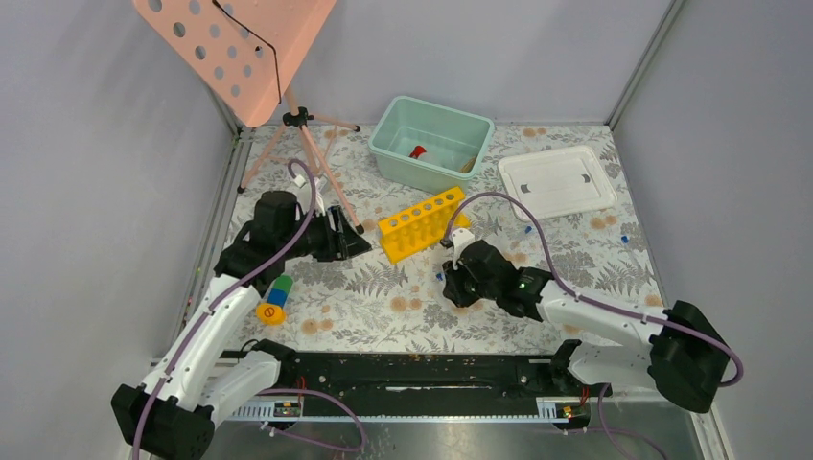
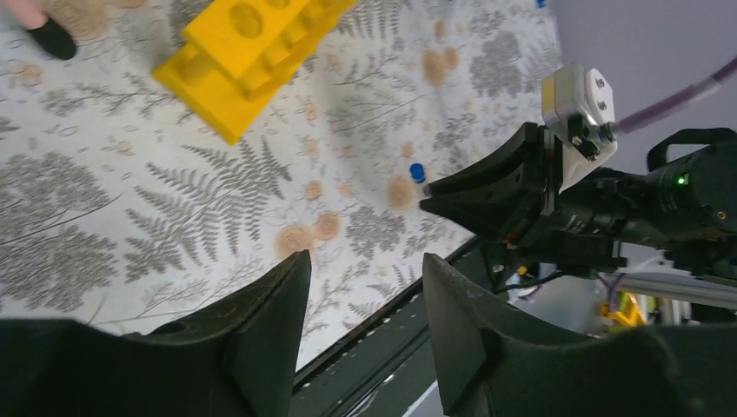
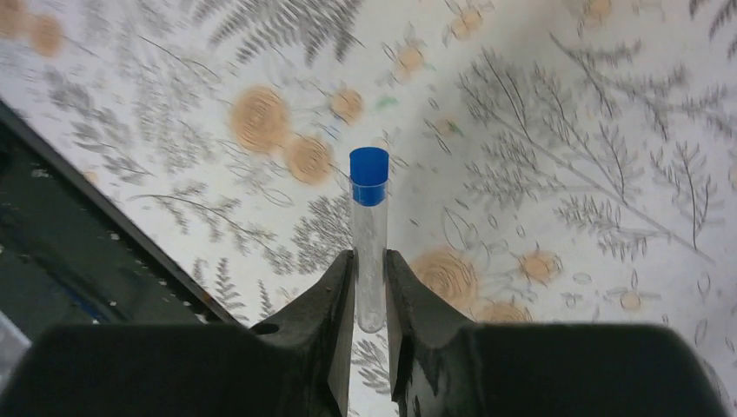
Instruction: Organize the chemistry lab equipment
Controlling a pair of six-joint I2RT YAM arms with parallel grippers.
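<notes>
My right gripper (image 1: 449, 284) is shut on a clear blue-capped tube (image 3: 369, 234), which sticks out ahead of the fingers above the floral mat. In the left wrist view the gripper (image 2: 474, 193) shows with the tube's blue cap (image 2: 417, 171) at its tip. The yellow test-tube rack (image 1: 422, 222) lies just behind it, between the two grippers, and its end shows in the left wrist view (image 2: 248, 52). My left gripper (image 1: 357, 243) is open and empty, left of the rack. The red-capped bottle (image 1: 418, 151) lies in the teal bin (image 1: 388, 129). Loose tubes (image 1: 528, 231) lie at right.
A white lid (image 1: 557, 180) lies right of the bin. The pink perforated stand (image 1: 235, 48) on its tripod stands at the back left, one leg near my left gripper. A green-blue-yellow block stack (image 1: 275, 299) lies beside the left arm. Another loose tube (image 1: 624, 238) lies far right.
</notes>
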